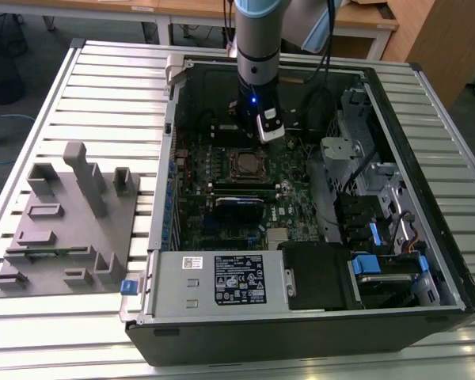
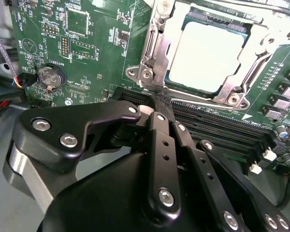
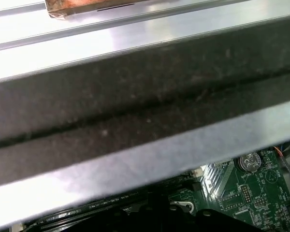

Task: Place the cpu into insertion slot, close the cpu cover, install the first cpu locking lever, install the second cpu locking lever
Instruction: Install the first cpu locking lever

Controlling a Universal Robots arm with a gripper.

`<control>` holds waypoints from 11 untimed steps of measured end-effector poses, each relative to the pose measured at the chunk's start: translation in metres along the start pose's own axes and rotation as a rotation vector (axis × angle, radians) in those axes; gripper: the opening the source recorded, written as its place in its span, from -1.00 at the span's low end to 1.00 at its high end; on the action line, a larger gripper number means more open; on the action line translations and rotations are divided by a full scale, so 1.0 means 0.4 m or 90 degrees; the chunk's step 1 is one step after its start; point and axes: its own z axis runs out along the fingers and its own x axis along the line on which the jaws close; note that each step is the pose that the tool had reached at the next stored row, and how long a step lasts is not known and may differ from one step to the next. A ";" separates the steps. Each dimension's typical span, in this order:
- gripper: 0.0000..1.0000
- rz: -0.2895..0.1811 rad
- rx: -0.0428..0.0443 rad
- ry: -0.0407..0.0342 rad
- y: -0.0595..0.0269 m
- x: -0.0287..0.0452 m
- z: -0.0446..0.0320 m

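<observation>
Inside the computer case [image 1: 301,336] the pale silver cpu [image 2: 208,55] lies in the insertion slot [image 2: 217,21] under the cpu cover [image 2: 152,43], my closed, empty gripper [image 2: 159,104] just beside that slot

Shiny metal cpu cover [image 2: 153,38], matt silver cpu [image 2: 210,53]

The cpu [image 2: 208,55] lies in the insertion slot [image 2: 216,21].

Ribbed silver aluminium tabletop [image 1: 87,79], bearing an open black metal computer tower case [image 1: 301,332] on its side. Just beside, toward the exterior view's left, a grey plastic fixture block with upright pegs [image 1: 63,229].
</observation>
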 end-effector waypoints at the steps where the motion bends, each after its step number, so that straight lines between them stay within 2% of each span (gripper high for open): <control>1: -0.80 0.001 0.0004 -0.0009 0.001 0.001 0.000; 7: -0.80 0.006 0.0018 -0.0045 0.004 0.006 0.001; 11: -0.80 0.012 0.0048 -0.0075 0.005 0.007 0.001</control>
